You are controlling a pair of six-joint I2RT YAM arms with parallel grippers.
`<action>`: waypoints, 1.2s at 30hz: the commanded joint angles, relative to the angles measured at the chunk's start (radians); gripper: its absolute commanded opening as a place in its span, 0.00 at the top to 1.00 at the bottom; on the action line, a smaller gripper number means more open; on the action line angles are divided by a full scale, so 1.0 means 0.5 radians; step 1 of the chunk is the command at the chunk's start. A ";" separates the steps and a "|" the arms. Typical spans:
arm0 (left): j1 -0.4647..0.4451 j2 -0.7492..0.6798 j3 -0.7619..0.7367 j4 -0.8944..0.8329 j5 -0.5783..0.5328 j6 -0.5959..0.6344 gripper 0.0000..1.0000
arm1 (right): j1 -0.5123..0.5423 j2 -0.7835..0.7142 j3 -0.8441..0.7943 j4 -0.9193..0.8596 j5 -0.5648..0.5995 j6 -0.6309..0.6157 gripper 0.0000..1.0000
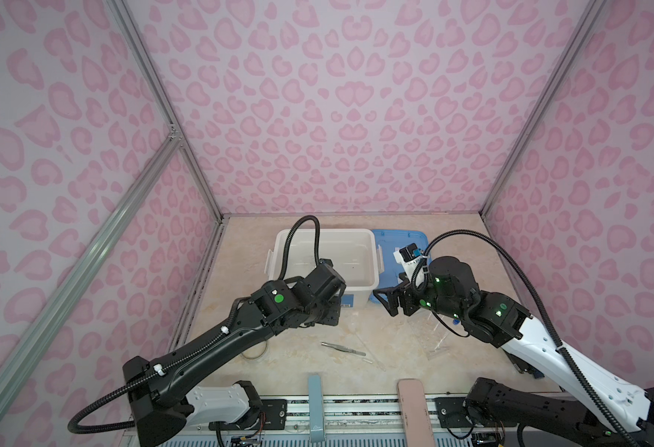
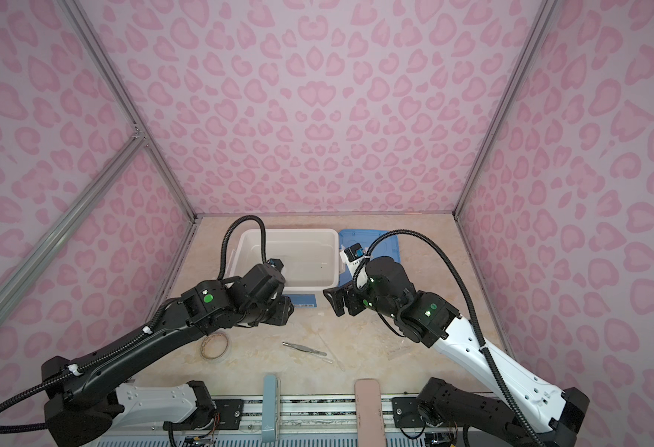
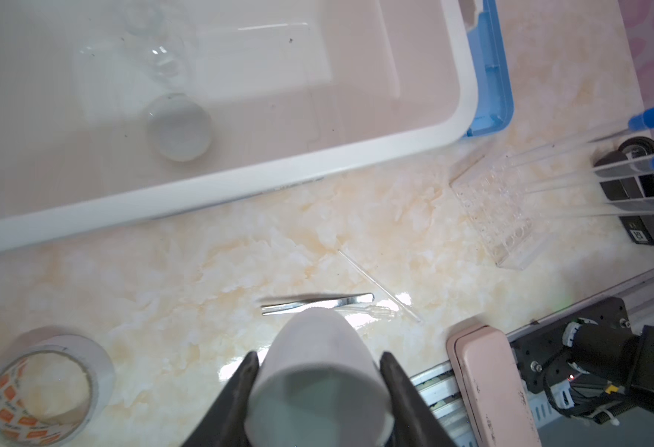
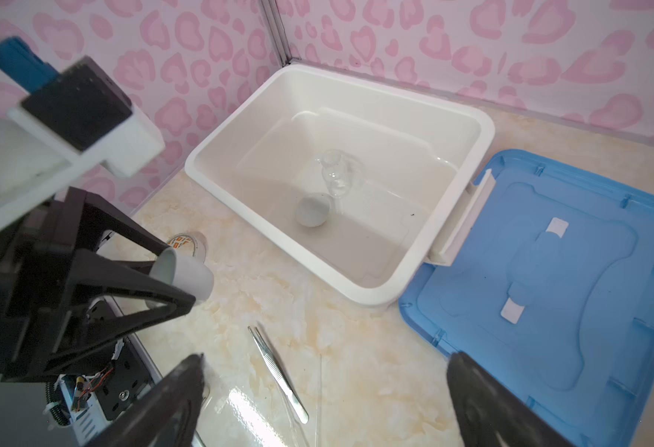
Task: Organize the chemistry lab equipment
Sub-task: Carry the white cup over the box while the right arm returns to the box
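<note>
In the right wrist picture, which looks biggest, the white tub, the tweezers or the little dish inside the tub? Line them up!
Largest: white tub.
Then tweezers, longer than the dish though thin.
Smallest: little dish, which lies farther from the camera.

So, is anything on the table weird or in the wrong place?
Yes, one thing. A roll of tape lies flat on the table, in front of the white tub. It is not lab gear like the tweezers, so it looks out of place. Nothing looks spilled or broken.
</note>
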 commanded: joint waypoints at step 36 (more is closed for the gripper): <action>0.784 1.550 1.050 0.024 0.143 0.746 0.85 | -0.205 0.705 0.350 0.329 -0.232 -0.133 0.04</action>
